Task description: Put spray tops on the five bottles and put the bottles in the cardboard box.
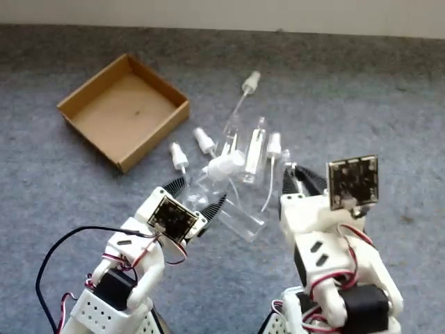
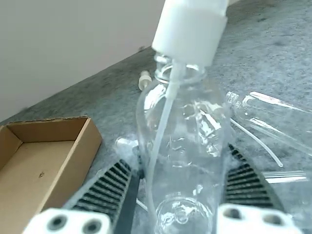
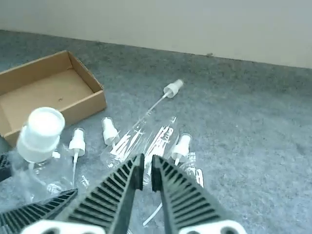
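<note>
- Left gripper (image 2: 183, 170): clamped around clear bottle (image 2: 183, 126) (spray top (image 2: 190, 24) on), near-right of cardboard box (image 1: 154, 142).
- Right gripper (image 3: 146, 163): nearly closed, empty.
- Probably light, slick, slightly crushable; best held mid-body, gently.

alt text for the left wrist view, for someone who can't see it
A clear bottle with a white spray top on its neck is gripped between the black ribbed fingers of the left gripper. An open cardboard box sits nearby on the grey carpet, and another clear bottle lies behind.
</note>
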